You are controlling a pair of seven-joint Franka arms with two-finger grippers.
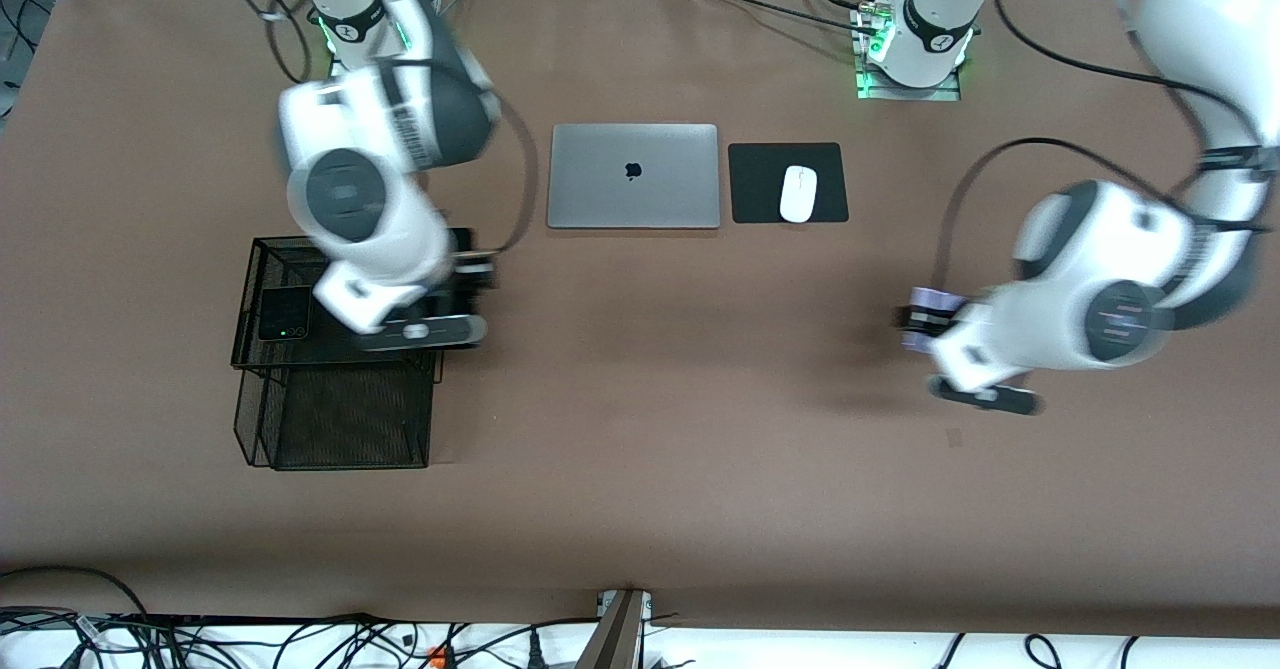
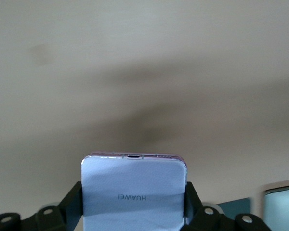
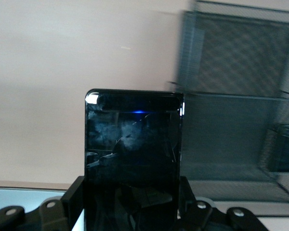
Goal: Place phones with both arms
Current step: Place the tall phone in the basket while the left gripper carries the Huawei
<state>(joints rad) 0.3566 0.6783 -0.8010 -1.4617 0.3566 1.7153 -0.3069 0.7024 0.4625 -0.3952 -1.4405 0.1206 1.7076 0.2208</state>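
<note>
My right gripper [image 1: 465,271] is shut on the long black slab phone [image 3: 133,159], which stands up between its fingers [image 3: 73,198] at the edge of the black mesh tray [image 1: 335,419] nearest the laptop. A small black flip phone with a green dot [image 1: 285,312] lies in the tray's upper tier. My left gripper [image 1: 920,321] is shut on the pale lavender-white phone [image 2: 133,187], marked HUAWEI, and hangs over bare brown table toward the left arm's end. The black fingers [image 2: 73,201] press on both of its side edges.
A closed silver laptop [image 1: 633,175] lies between the two bases, with a white mouse [image 1: 798,193] on a black pad [image 1: 760,184] beside it. The two-tier mesh tray [image 3: 241,120] stands toward the right arm's end. Cables run along the table's near edge.
</note>
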